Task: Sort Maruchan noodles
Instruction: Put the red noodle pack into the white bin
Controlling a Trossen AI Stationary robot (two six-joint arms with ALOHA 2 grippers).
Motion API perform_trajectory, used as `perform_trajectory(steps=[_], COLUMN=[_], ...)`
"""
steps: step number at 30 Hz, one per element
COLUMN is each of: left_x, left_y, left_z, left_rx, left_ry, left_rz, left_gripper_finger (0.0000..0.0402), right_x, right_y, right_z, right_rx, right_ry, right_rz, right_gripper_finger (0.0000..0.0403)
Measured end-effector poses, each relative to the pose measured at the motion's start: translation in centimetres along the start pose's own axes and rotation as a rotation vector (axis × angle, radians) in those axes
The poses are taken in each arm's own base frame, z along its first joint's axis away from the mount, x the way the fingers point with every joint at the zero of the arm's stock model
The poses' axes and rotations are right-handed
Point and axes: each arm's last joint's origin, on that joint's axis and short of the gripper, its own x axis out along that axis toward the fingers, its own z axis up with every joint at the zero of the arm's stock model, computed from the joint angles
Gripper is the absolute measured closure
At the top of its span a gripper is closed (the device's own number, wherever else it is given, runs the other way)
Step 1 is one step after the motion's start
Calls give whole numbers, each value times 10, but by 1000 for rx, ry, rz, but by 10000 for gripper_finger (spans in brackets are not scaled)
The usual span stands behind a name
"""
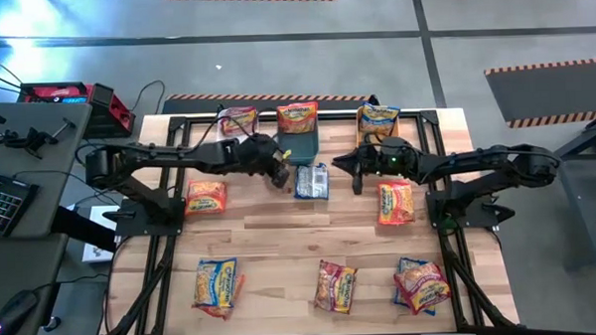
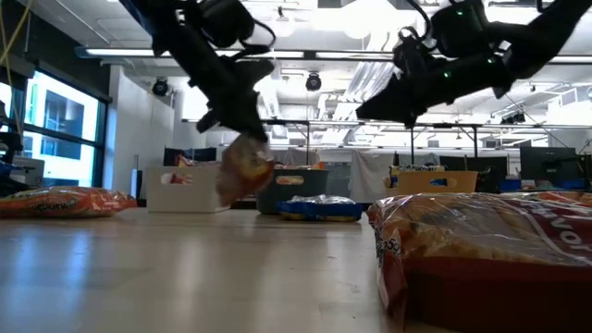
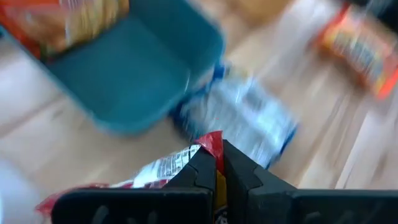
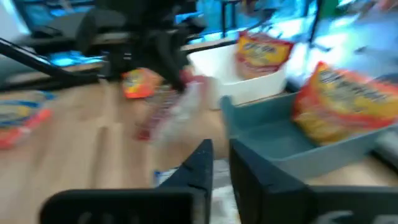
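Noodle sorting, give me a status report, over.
Left gripper shut on a red packet, lifted beside the teal bin. Right gripper empty above the table, near the blue packet. Nothing in the way.

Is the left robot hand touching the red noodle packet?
Touching. In the left wrist view the left gripper pinches the red noodle packet's edge between its shut fingers. In the low view the packet hangs from it above the table.

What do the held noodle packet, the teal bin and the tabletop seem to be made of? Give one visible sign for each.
Held noodle packet: thin glossy plastic film, crumpled in the left gripper.
Teal bin: probably moulded plastic, with smooth matte walls.
Tabletop: wood, with pale joined strips.
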Motion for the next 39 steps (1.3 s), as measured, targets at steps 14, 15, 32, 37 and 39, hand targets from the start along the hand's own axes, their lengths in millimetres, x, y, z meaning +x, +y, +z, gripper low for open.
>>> perform_trajectory(steps=[14, 15, 32, 37, 39], left_x=[-3, -3, -5, -6, -6], left_y=[-18, -18, -26, -26, -26], left_z=[12, 12, 11, 12, 12], left_rx=[-39, -40, -45, -31, -14], left_ry=[-418, -421, -445, -454, -454], left_rz=[-52, -54, -88, -88, -85], left_gripper_finger=[401, 401, 401, 401, 401], right_x=[85, 90, 118, 118, 118], right_y=[25, 26, 29, 29, 30], right_z=[12, 13, 4, 5, 4], right_rx=[127, 120, 21, -13, -31], right_ry=[148, 149, 148, 149, 154], right_rz=[-126, -123, -313, -305, -292], right_gripper_finger=[113, 109, 203, 291, 319])
